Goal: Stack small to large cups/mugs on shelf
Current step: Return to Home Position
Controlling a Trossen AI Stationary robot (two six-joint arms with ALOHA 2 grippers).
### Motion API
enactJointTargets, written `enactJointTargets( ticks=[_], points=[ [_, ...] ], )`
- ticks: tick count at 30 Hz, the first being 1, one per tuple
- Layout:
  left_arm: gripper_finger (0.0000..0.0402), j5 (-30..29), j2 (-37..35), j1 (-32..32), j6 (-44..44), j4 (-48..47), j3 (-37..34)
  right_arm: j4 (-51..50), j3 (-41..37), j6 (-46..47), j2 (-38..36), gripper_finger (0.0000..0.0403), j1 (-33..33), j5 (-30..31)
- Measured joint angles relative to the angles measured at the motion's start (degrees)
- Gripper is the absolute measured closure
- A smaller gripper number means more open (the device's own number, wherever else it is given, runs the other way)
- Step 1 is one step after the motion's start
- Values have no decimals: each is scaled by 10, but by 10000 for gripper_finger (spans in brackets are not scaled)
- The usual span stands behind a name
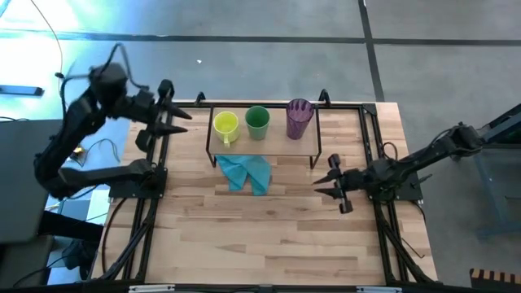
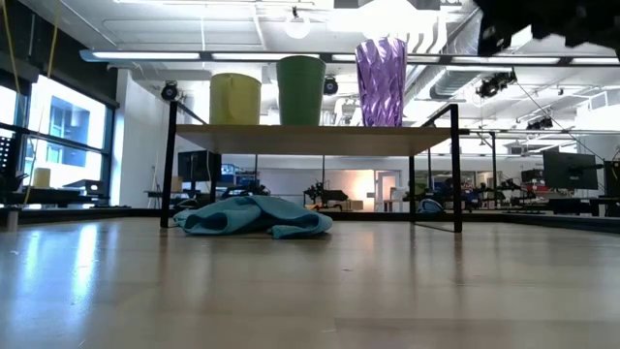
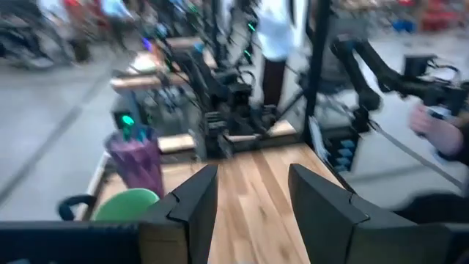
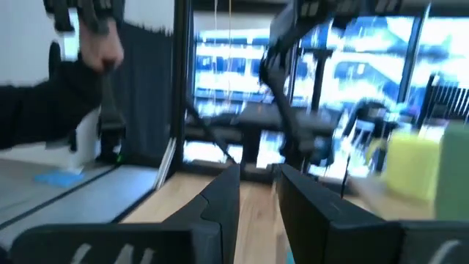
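Note:
Three cups stand upright on their bases in a row on the shelf: the yellow-green mug at the left, the green cup in the middle, and the purple tumbler at the right. My left gripper is open, raised left of the shelf's left end, pointing toward the cups. My right gripper is open, just off the shelf's near right corner, pointing left. The right wrist view shows the mug.
A light blue cloth lies crumpled on the tabletop at the shelf's near edge, partly under it. The near half of the table is bare wood. Black rails run along the left and right sides. A person's hands show beyond the table.

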Motion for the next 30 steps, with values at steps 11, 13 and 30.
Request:
enactJointTargets(
  ticks=[11, 13, 30],
  points=[
    [245, -77, -206, -1, -199, 327, -286, -14, 0, -68, -118, 320, 0, 11],
    [245, -101, -230, 0, -220, 351, -323, -22, 0, -75, -135, 320, 0, 11],
    [245, -301, -294, -151, -338, 682, -611, -151, 0, -79, -226, 320, 0, 78]
  ],
)
